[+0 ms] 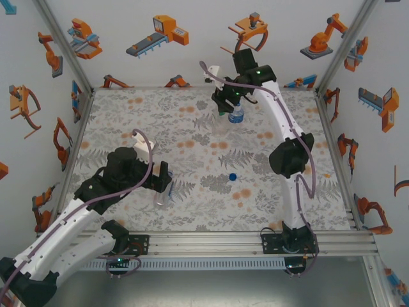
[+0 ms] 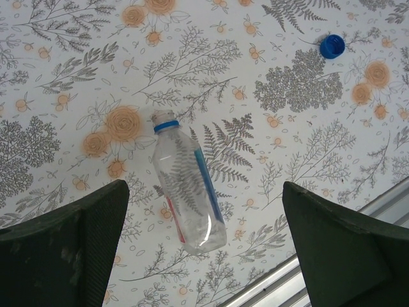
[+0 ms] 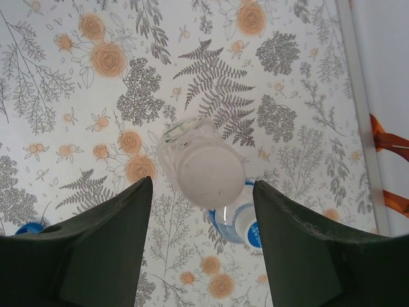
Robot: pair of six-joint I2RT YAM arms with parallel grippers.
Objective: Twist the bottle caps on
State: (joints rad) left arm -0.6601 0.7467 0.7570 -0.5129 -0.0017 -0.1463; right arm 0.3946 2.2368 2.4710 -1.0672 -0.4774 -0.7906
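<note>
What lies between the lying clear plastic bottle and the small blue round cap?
Nothing: bare floral table cover separates the clear plastic bottle from the small blue round cap, as the left wrist view shows.

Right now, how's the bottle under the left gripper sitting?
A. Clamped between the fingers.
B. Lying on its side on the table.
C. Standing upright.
B: the bottle lies flat on the table, below the open left gripper, which isn't touching it.
</note>
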